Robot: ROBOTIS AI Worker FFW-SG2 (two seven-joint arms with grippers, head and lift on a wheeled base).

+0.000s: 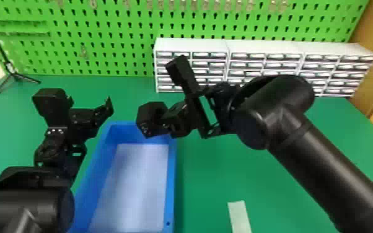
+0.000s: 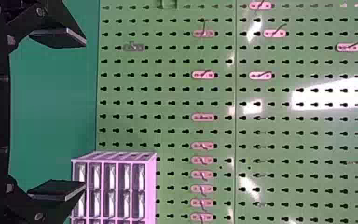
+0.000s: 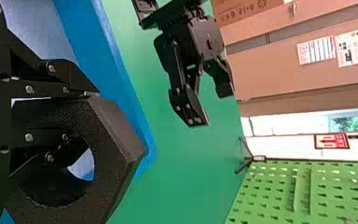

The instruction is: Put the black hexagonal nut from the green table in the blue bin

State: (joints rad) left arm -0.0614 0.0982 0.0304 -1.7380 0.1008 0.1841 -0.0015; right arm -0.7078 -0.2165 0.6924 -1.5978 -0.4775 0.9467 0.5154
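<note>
Over the far end of the blue bin (image 1: 172,173), in the head view, is my right gripper (image 1: 171,120) with the black hexagonal nut (image 1: 149,117). The right wrist view gives my right gripper (image 3: 85,114) shut on one wall of the nut (image 3: 116,130), one finger outside it and one at its hole. My left gripper (image 1: 91,100) stands by the bin's far left corner. Seen from the left wrist, that gripper (image 2: 84,114) is open, with nothing between its fingers.
White drawer cabinets (image 1: 266,49) stand at the back of the green table (image 1: 291,198), against a green pegboard (image 1: 111,40). A pale strip (image 1: 239,215) lies to the bin's right. A small black tripod (image 1: 15,76) is at the back left.
</note>
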